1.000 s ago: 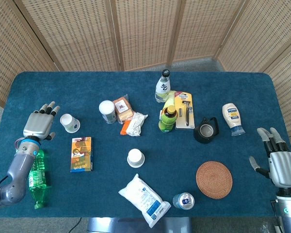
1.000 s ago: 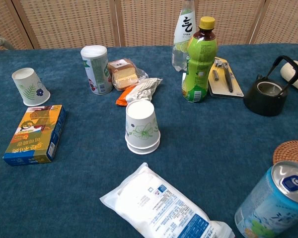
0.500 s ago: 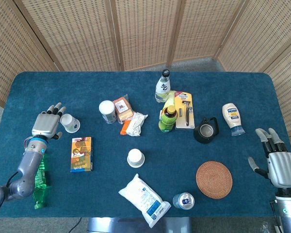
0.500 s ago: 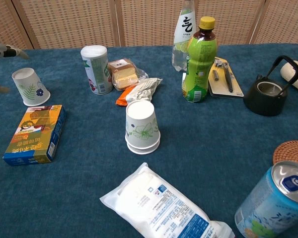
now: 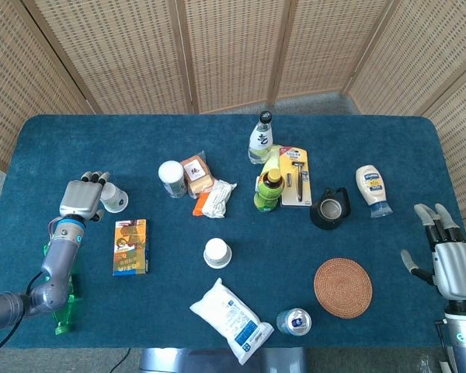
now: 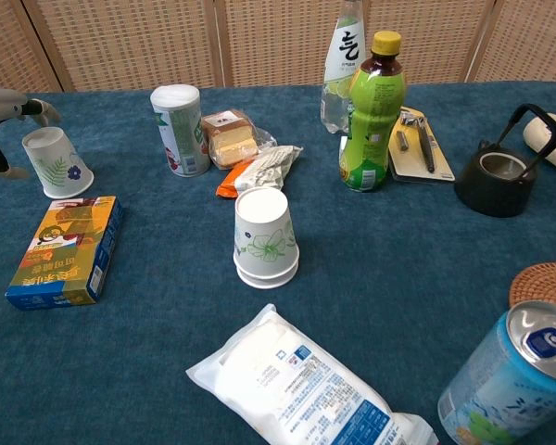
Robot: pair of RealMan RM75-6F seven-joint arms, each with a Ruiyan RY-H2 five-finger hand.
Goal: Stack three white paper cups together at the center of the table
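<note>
A single white paper cup with a leaf print stands upside down, slightly tilted, at the table's left. My left hand is right beside it on its left; its fingers reach past the cup's far left side and its thumb sits low by the cup's side, without closing on it. Two more white cups sit nested upside down near the table's middle. My right hand hovers at the right edge with its fingers apart, holding nothing.
A colourful box lies just right of my left arm, and a green bottle lies under it. A can, snacks, green bottle, kettle, coaster, white bag and blue can surround the stack.
My left hand has moved right and down, from well clear of the single cup to right against it. The right hand has barely shifted. The cups have not moved.
</note>
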